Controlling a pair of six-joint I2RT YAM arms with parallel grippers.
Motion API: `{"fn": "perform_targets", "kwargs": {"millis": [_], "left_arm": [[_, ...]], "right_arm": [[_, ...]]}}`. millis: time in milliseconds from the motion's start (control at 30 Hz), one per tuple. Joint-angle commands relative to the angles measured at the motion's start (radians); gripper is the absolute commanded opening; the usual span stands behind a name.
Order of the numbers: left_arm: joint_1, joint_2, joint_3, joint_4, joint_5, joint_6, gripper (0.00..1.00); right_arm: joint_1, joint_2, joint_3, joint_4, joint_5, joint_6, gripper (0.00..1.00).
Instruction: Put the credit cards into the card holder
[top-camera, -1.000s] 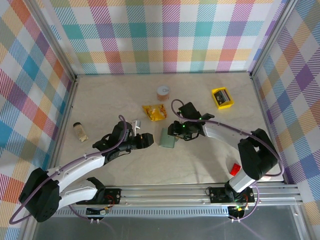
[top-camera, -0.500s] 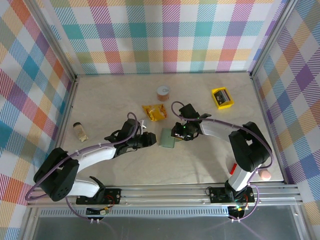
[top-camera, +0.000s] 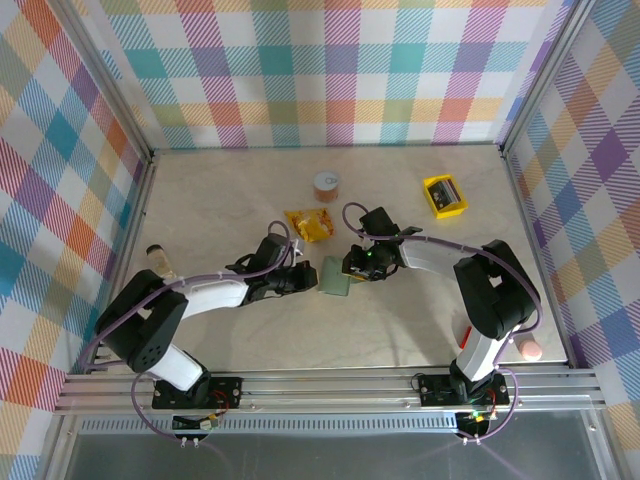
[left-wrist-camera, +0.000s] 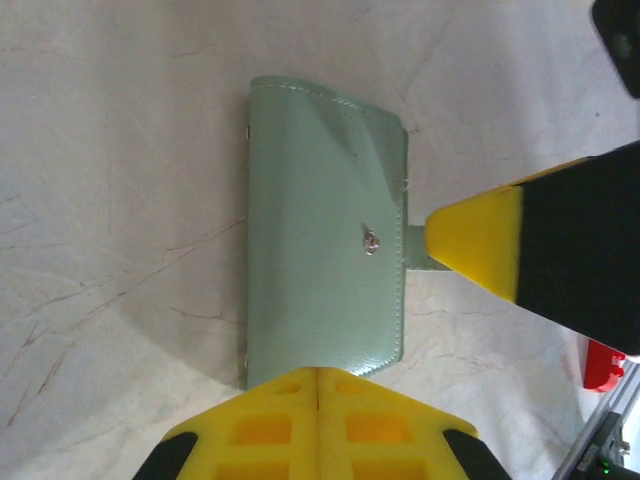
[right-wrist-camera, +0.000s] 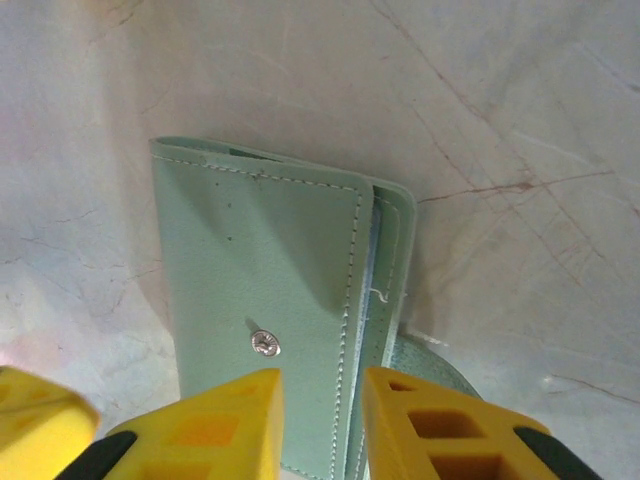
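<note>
On the worktop (top-camera: 230, 200) nothing loose has shifted in the last second; the change is in the arms. The left arm (top-camera: 215, 295) has stretched further in from 8 o'clock, and its forearm now lies almost level across the surface. The right arm (top-camera: 440, 262) has tucked its elbow closer and holds much the same line from 3 o'clock. Between them the card holder (top-camera: 335, 277) lies flat and folded shut near the middle of the worktop. It is about where it was, though squared up a little, with the snack packet (top-camera: 308, 225) near it at 11 o'clock and the yellow tray (top-camera: 444, 196) well apart at 2 o'clock. The left jaws have come fully together and now stand at the holder's 9 o'clock edge in the overhead view. The wrist view shows their pads meeting with no gap, touching the wallet's rim, and I cannot tell whether a lip of it is pinched. The right jaws have narrowed to a partial gap and stand on the opposite side, straddling the stitched edge of the top flap beside the snap stud (right-wrist-camera: 265, 343); one tip touches the small closing tab (left-wrist-camera: 415, 247). A thin pale-blue line (right-wrist-camera: 370, 262) shows between the leaves, too thin to name. By my reading the holder is now braced from both sides for opening, and no card has yet been brought to it.
</note>
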Motion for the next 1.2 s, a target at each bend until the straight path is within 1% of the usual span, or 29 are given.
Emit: {"fn": "perform_targets", "kwargs": {"millis": [0,367,1000,1167], "left_arm": [[-0.002,0.043,0.038,0.031,0.021,0.028,0.00],[-0.015,0.121,0.061,0.026,0.002,0.053,0.00],[-0.028,0.162,0.059,0.049,0.061,0.057,0.00],[-0.029,0.166,0.063,0.046,0.061,0.058,0.00]], "right_arm": [[-0.006,0.012,-0.002,0.019,-0.029,-0.027,0.28],[-0.006,0.043,0.010,0.010,-0.035,-0.039,0.31],[-0.006,0.077,0.031,0.032,-0.079,-0.060,0.31],[-0.006,0.059,0.034,0.005,-0.041,-0.074,0.31]]}}
